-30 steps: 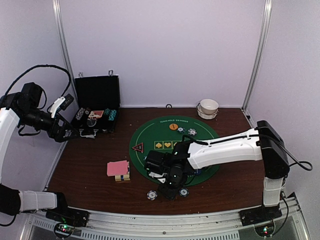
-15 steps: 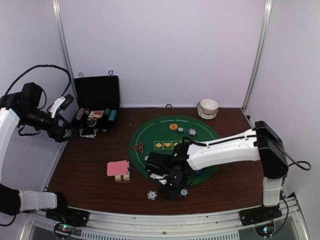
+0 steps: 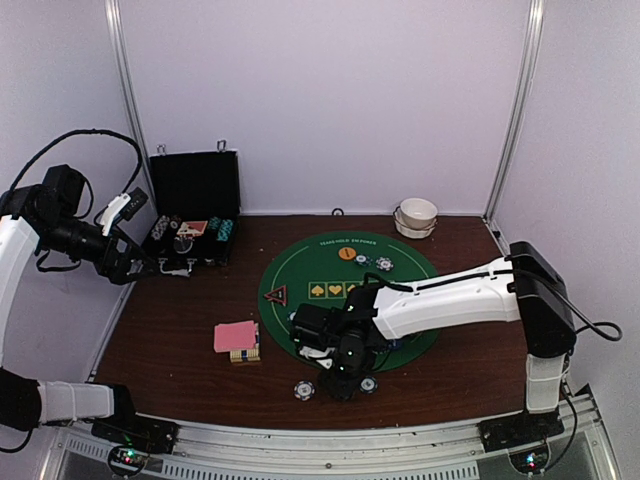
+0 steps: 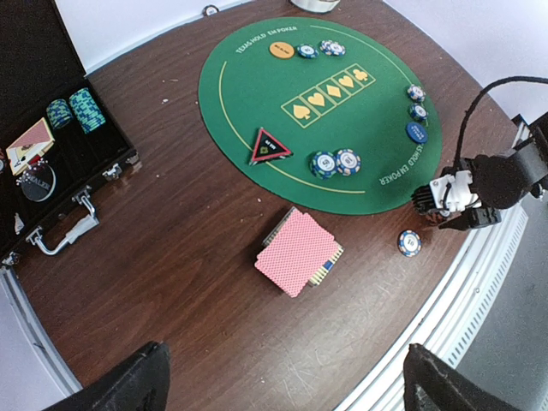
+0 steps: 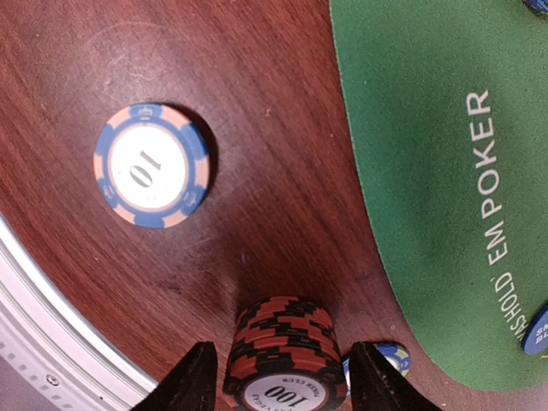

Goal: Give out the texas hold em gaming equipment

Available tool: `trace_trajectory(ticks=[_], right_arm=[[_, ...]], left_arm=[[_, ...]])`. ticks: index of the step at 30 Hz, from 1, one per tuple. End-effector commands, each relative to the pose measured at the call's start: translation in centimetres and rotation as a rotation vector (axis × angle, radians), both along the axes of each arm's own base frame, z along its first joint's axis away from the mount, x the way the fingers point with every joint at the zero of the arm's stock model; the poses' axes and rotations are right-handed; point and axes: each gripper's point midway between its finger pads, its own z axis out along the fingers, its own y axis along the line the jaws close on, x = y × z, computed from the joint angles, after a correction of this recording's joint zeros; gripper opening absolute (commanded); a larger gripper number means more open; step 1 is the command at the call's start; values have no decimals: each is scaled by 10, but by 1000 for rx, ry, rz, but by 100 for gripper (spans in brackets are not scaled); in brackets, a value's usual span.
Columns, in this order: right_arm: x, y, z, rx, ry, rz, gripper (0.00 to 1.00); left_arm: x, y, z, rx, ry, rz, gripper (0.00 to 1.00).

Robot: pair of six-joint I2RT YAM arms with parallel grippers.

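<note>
A stack of red-and-black poker chips stands on the wood just off the green mat. My right gripper straddles it, open, with a thin gap at each finger. A blue-and-pink chip marked 10 lies to its left, and a blue chip peeks out behind the right finger. Pink-backed cards lie on rows of chips left of the mat. On the mat are a red triangular button, several chips, an orange button and a blue button. My left gripper hangs open high above the table's left side.
An open black case with chips and cards stands at the back left. A white bowl sits at the back right. The metal rail at the table's front edge runs close to the right gripper.
The right gripper shifted slightly over the near edge of the mat, then held still over the red stack. The left arm has not moved.
</note>
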Motion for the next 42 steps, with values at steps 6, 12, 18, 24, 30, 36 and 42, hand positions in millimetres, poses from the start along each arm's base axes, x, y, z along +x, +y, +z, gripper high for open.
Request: trace_trajectory(ticks=[6,12,18,24,30,36,42], right_arm=[[4,7,17,30,-12,3,53],[4,5,16,25,-14,1,46],[4,4,15,21,-14,-1,39],[8,6,28,29,-35,2,29],[18,8,51,42,-77,5,27],[43,7,73,52,-133,-25,26],[121,0,93,95,-229,-188,24]], left_arm=[[-4,0,5,-4,-20,-8,97],[-4,-1,5,-5,-20,-9,98],[-4,-1,5,-9,-20,-10,98],[-4,-2,6,-13,-19,-12,98],[-3,-2,6,-12,-22,-11,98],[-3,-1,8,-10,-26,-9,98],[-3,-3,8,-21,-22,-14,98]])
